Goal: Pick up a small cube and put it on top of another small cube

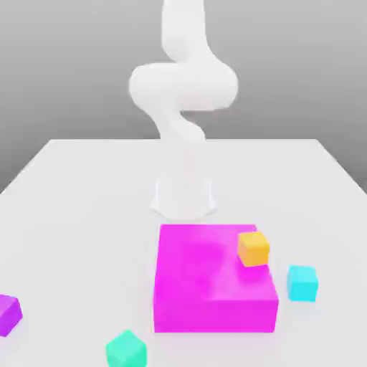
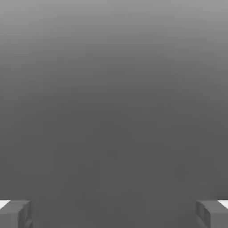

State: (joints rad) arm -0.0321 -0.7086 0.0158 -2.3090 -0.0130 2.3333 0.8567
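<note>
Green cube (image 1: pixel 126 350) nearest us, at six-to-seven o'clock on the table (image 1: pixel 86 215), its base cut off! Purple cube (image 1: pixel 8 315) at eight, sliced by the edge. Orange cube (image 1: pixel 254 249) sits at two o'clock on the magenta block (image 1: pixel 215 287), cyan cube (image 1: pixel 302 284) beyond at four. Arm (image 1: pixel 183 86) runs out of frame at twelve; hand (image 2: pixel 114 214) wide, empty, fingertips cropped!

A broad, pale tabletop (image 1: pixel 86 215) — smooth, near-white, evenly lit — stretches back to a straight far edge, meeting a plain grey backdrop (image 1: pixel 86 72) that darkens downward.
</note>
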